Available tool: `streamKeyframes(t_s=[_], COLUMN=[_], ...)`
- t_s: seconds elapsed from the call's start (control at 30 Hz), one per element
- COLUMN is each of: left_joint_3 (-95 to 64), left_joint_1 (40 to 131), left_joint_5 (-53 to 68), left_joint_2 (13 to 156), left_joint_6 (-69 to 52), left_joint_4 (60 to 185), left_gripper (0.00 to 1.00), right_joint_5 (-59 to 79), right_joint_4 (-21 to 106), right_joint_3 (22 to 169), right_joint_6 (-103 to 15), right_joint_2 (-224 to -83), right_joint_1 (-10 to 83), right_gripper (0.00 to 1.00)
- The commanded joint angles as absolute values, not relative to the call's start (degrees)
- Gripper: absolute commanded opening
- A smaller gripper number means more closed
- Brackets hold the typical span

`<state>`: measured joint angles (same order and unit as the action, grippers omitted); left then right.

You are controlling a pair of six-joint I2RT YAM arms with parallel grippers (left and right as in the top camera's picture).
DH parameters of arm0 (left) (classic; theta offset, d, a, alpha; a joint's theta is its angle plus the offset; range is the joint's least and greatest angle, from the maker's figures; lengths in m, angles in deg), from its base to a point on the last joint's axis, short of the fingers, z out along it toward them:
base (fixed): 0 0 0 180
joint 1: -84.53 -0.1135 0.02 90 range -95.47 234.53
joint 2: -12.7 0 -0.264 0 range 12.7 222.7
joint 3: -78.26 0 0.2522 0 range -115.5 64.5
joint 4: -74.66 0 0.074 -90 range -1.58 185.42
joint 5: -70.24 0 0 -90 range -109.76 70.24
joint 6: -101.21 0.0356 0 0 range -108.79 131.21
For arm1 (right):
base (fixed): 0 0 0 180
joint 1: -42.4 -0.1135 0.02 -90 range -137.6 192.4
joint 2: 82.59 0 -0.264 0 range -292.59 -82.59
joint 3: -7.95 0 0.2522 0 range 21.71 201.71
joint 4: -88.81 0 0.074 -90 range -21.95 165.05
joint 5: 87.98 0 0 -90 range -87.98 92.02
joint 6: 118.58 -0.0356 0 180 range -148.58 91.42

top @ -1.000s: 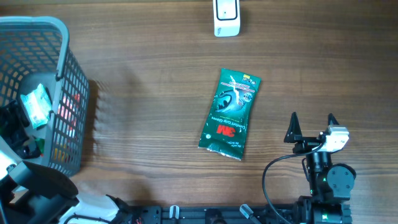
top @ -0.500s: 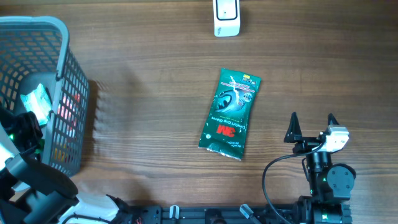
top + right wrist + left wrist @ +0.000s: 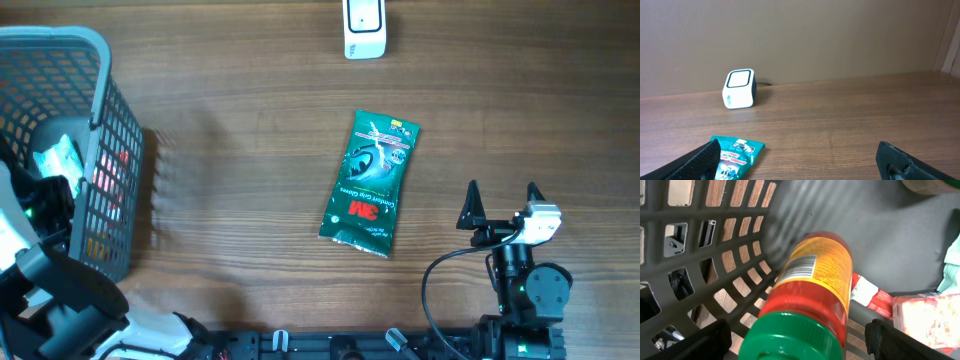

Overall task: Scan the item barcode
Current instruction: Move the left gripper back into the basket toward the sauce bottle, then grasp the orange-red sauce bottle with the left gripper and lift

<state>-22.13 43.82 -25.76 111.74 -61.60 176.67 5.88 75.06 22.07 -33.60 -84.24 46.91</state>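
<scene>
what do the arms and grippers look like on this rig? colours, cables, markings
The right gripper has two black pointed fingers, with a white camera block beside them and black round joint housings carrying a small green light. A black cable loops off it. The left arm has black links and white covers. The left gripper has matte black fingers too. No markings are readable.

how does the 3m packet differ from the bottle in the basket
The 3M packet is a flat green pouch lying on the table; the bottle is round, yellow and red, inside the basket. The left claw flanks the bottle; no claw is at the packet. Both show green.
</scene>
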Motion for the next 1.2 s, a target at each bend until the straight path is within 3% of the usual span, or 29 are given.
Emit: streamKeyframes(t_s=[0.0,0.27,0.4,0.47,0.83,0.97,1.17], left_joint_3=[-21.74,-21.58,-17.74,-15.16,-17.54,-22.68,-29.52], left_joint_1=[44.26,44.26,44.26,44.26,44.26,44.26,44.26], left_joint_5=[-27.99,-30.46,-30.98,-31.01,-30.7,-30.31,-27.09], left_joint_2=[111.94,111.94,111.94,111.94,109.86,107.28,102.87], left_joint_6=[-62.56,-62.56,-62.56,-62.56,-59.44,-58.0,-56.18], left_joint_4=[176.27,176.64,174.0,172.12,171.79,173.74,175.2], left_gripper=[0.89,0.99,1.0,0.94,0.45,0.38,0.38], right_joint_5=[6.06,6.06,6.06,6.06,6.06,6.06,6.06], right_joint_4=[75.19,75.19,75.19,75.19,75.19,75.19,75.19], right_joint_3=[22.0,22.0,22.0,22.0,22.0,22.0,22.0], right_joint_6=[-33.1,-33.1,-33.08,-33.1,-33.1,-33.1,-33.12], right_joint_2=[-84.26,-84.26,-84.26,-84.26,-84.26,-84.26,-84.26], right_joint_1=[46.7,46.7,46.7,46.7,46.72,46.7,46.7], right_gripper=[1.0,1.0,1.0,1.0,1.0,1.0,1.0])
